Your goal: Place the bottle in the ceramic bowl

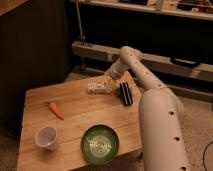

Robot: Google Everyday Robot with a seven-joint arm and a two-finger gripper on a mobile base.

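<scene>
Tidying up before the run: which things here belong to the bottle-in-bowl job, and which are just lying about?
Job: bottle; ceramic bowl; gripper, open, close by the bottle.
Lying about: carrot; white cup; black ridged object.

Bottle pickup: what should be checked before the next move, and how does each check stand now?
1. Bottle lying on the table, in view: ok.
2. Gripper at the bottle's right end, open: ok.
3. Gripper straddling the bottle: cannot tell.
4. Ceramic bowl upright, empty: ok.
5. Carrot and cup off the bottle-to-bowl line: ok.
6. Black ridged object clear of the gripper: cannot tell.
</scene>
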